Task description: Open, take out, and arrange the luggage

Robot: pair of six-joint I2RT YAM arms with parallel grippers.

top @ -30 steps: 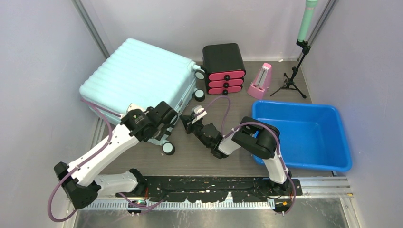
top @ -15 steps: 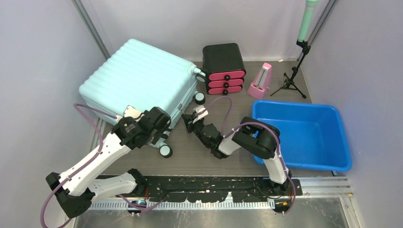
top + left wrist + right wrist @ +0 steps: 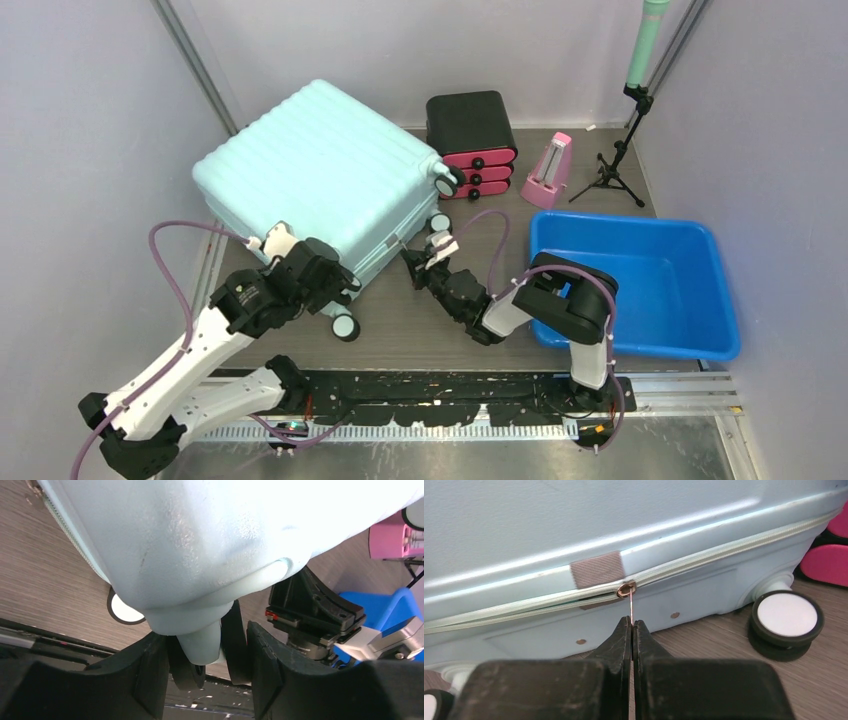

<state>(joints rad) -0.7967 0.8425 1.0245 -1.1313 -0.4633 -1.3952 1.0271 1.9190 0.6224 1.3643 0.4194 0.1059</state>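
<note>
Our right gripper (image 3: 631, 626) is pinched shut on the zipper pull (image 3: 631, 607), with the luggage (image 3: 320, 165) at 12 o'clock ahead of it. The zip seam (image 3: 724, 549) runs about 8 to 2 o'clock across the wrist view, so we judge the pull should follow that line. Left gripper (image 3: 202, 652) straddles and seems to clamp the corner caster (image 3: 235, 645). The right arm is nearer the zip, and in the top view the luggage sits at 10 o'clock.

Behind the suitcase (image 3: 320, 160), the black drawer box (image 3: 470, 120) loses its lower left corner to a caster (image 3: 446, 183), the suitcase's near corner is covered by the left gripper (image 3: 330, 285), and the lower end of the zip pull (image 3: 630, 602) on its seam vanishes between the pinched fingertips of the right gripper (image 3: 632, 630).
</note>
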